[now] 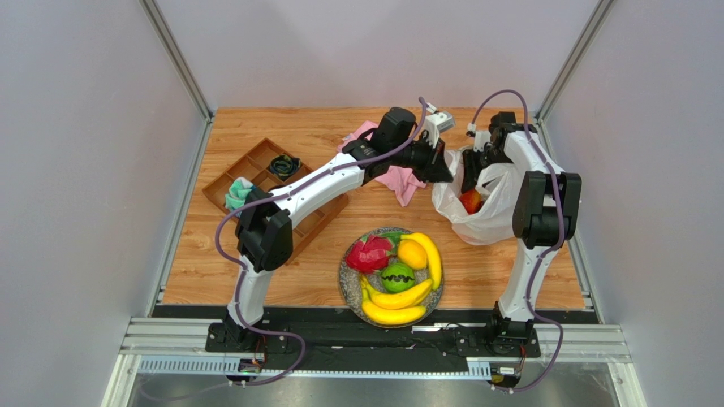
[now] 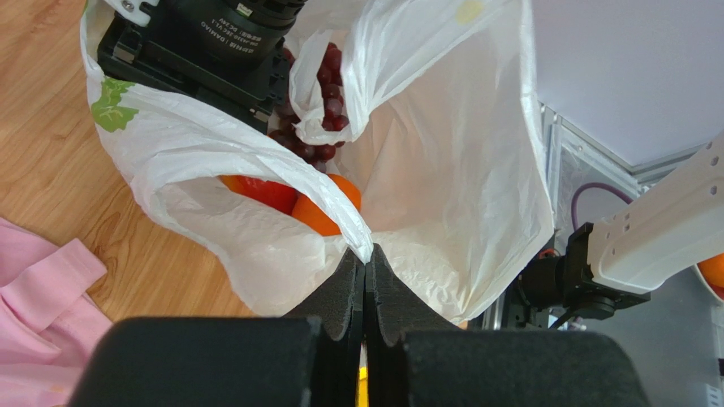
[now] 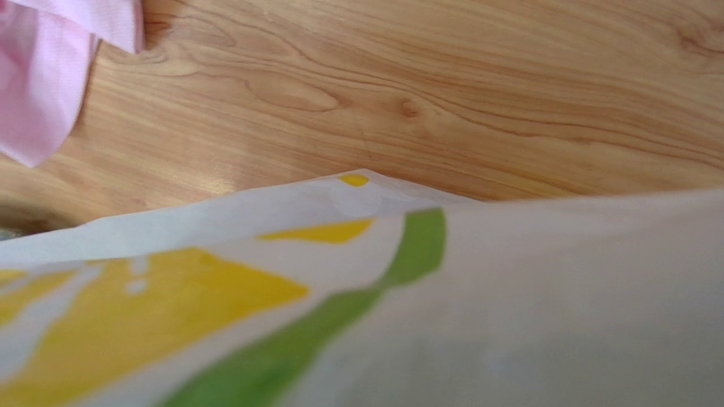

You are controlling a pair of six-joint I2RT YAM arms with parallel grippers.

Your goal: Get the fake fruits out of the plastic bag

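Plastic bag (image 2: 459, 170) is clamped by left gripper (image 2: 365, 259); right gripper (image 1: 472, 165) grip can't be told; bag could be torn if yanked.

Off-task items on wooden table (image 1: 204, 264).
Brown divided tray (image 1: 255, 176) by left edge holds black coil (image 1: 284, 164), teal cloth (image 1: 239, 193); pink cloth (image 1: 406, 183) far-centre; patterned plate (image 1: 346, 276) near edge.

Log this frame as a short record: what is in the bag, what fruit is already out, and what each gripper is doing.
in plastic bag: grapes, orange, red-orange piece
on plate: dragon fruit, green fruit, lemon, bananas
left gripper: jaws shut on the bag's rim
right gripper: at the bag mouth, jaws hidden by plastic
nearby: pink cloth, brown tray
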